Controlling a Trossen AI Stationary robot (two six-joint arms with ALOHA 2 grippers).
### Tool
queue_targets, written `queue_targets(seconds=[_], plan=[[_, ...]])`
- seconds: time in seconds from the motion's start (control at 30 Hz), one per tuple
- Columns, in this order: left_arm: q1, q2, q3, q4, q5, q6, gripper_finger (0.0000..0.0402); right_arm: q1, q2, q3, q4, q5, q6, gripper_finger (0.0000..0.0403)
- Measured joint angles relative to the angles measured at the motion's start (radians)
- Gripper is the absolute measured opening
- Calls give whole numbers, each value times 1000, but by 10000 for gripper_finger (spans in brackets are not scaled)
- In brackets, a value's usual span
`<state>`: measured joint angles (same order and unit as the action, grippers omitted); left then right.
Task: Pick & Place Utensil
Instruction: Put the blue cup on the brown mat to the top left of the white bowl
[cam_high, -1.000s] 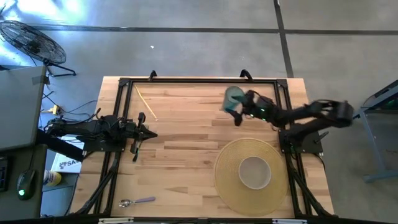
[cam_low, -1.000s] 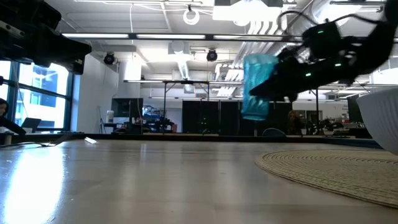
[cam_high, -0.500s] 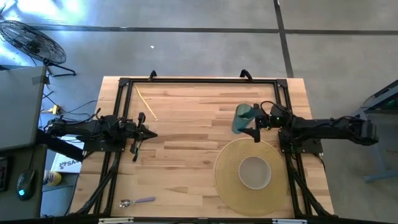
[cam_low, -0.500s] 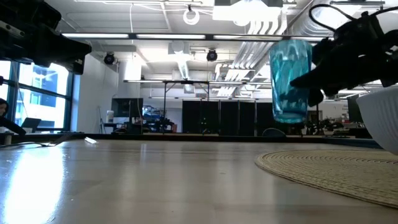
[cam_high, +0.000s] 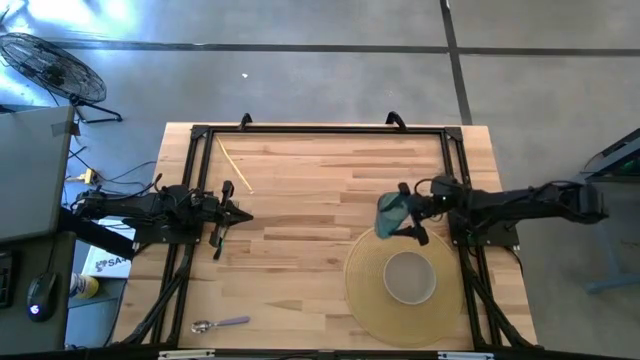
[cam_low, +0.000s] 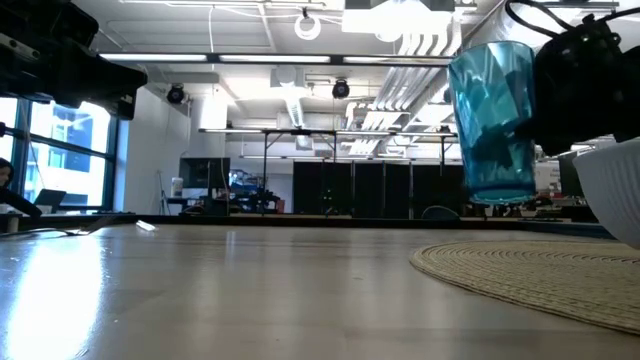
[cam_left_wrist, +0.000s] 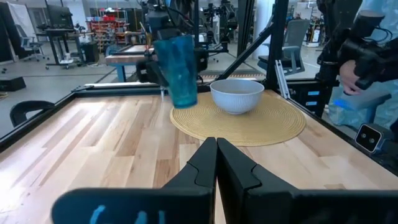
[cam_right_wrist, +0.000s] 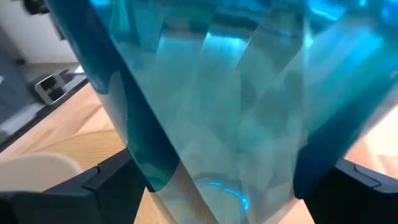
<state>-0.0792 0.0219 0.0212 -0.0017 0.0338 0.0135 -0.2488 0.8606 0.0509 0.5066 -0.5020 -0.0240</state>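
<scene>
A translucent teal cup sits in my right gripper, over the far left rim of the round woven placemat. In the low view the cup hangs above the table, and it fills the right wrist view. A metal spoon lies near the table's near left corner. A thin yellow stick lies at the far left. My left gripper waits shut at the left side, touching nothing. My right gripper pinches the cup's side wall between its two fingers, one on each side. It comes in level from the table's right side. The cup is about upright and lifted clear of the table, with its bottom above the placemat's edge.
A white bowl stands in the middle of the placemat, just near of the cup. The black frame rails run along the table's far edge and sides. Bare wood lies between the two arms. A person stands beyond the table.
My right gripper has carried the cup from the far middle of the table toward the near and right edges, up to the placemat's rim. The cup has stayed about upright and in the hold. The left arm kept still.
</scene>
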Motion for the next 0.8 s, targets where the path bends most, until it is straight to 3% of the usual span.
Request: queue_targets(seconds=[0.23, 0.5, 0.8], plan=[[0, 0, 0, 0, 0, 0, 1, 61, 39, 0, 63, -37, -3, 343], [0, 0, 0, 0, 0, 0, 1, 91, 80, 9, 122, 16, -31, 343], [0, 0, 0, 0, 0, 0, 1, 104, 148, 124, 59, -172, -29, 343]])
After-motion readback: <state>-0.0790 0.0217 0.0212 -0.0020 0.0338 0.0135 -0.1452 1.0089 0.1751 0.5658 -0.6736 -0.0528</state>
